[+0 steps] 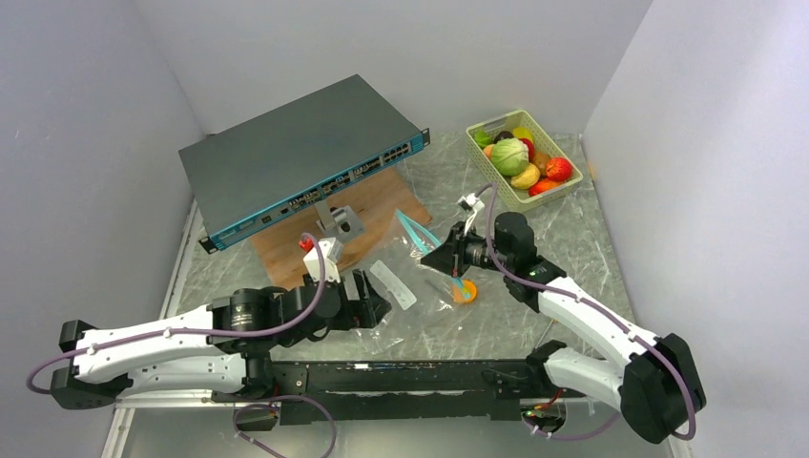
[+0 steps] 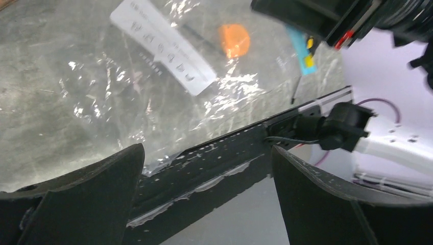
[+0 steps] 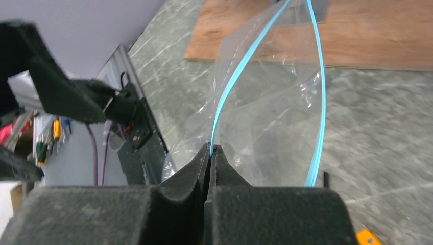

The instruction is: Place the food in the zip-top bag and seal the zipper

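Observation:
The clear zip-top bag (image 1: 426,274) lies crumpled on the marble top between my two grippers, its white label (image 1: 393,283) facing up. My right gripper (image 3: 211,148) is shut on one side of the teal zipper (image 3: 245,66) and holds the mouth up. The other zipper side (image 3: 319,102) bows away, so the mouth gapes. A small round orange piece (image 1: 465,291) lies by the bag under my right gripper (image 1: 460,272); I cannot tell whether it is inside. My left gripper (image 1: 377,307) hovers wide open over the bag's near corner (image 2: 153,163). The food (image 1: 510,156) fills the basket.
The pale green lattice basket (image 1: 496,189) stands at the back right. A grey network switch (image 1: 296,153) lies at the back left, partly over a wooden board (image 1: 382,215) that carries a small grey block (image 1: 345,222). The black rail (image 2: 224,153) runs along the near table edge.

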You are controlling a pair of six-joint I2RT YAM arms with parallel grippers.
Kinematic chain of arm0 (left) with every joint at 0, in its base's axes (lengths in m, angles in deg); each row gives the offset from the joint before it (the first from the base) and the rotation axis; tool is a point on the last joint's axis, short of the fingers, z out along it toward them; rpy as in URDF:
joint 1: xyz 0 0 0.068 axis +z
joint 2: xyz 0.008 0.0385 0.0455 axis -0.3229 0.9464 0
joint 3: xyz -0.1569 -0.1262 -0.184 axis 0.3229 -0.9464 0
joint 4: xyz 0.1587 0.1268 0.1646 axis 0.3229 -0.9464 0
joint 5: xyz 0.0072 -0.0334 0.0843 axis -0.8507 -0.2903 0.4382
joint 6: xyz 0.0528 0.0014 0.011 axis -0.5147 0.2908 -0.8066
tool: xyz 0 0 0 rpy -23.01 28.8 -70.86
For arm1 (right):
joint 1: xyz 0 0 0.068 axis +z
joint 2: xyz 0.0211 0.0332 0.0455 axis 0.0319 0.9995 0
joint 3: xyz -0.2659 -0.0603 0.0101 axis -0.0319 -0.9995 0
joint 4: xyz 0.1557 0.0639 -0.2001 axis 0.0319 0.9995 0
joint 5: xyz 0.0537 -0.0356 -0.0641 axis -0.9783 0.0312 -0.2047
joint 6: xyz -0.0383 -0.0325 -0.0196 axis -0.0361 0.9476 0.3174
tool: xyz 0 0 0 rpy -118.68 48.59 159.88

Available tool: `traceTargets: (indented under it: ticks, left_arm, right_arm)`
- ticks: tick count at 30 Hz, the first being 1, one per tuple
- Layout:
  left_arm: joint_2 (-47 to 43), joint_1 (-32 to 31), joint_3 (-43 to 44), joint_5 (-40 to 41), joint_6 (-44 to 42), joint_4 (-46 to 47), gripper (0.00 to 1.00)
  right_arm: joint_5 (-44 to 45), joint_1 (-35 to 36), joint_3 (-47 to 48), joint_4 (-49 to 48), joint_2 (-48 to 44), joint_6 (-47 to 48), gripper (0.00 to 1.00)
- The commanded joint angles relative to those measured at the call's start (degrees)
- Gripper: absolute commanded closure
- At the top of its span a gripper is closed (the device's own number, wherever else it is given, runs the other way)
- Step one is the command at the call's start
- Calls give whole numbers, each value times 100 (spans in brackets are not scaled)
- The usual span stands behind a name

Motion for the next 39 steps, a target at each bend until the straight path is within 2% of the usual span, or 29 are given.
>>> traceTargets:
  ticks: [1, 5, 9, 12, 16, 19, 22, 26, 29, 39]
  left_arm:
    - [-65, 90, 366, 86, 478, 172, 2]
    - [268, 333, 831, -69, 329, 78, 8]
    - [1021, 704, 1791, -208, 111, -780, 8]
    - [1444, 887, 2246, -226, 328, -1274, 9]
    - [1717, 1069, 2382, -391, 894, -1259, 11]
    - [1939, 1189, 2531, -549, 1472, -1549, 15]
    - [2259, 1340, 2988, -671, 1974, -2092, 14]
    - [2592, 1518, 3512, -696, 2209, -2548, 14]
    - [2662, 1589, 3597, -779, 2290, -2459, 15]
    - [2649, 1681, 3254, -902, 2666, -2121, 40]
  right_arm:
    - [-316, 482, -115, -542, -248, 354, 100]
    - [37, 1216, -1, -512, -371, 685, 100]
    - [629, 1829, 102, -427, -440, 951, 100]
    - [1065, 2167, 131, -420, -506, 1053, 100]
    - [1589, 2478, 105, -518, -650, 1137, 100]
    - [1918, 2586, 136, -534, -722, 1224, 100]
    - [2040, 2628, 271, -447, -694, 1359, 100]
    - [2042, 2685, 440, -370, -625, 1543, 100]
    - [2126, 2725, 515, -345, -663, 1634, 100]
    - [2325, 2840, 546, -373, -745, 1686, 100]
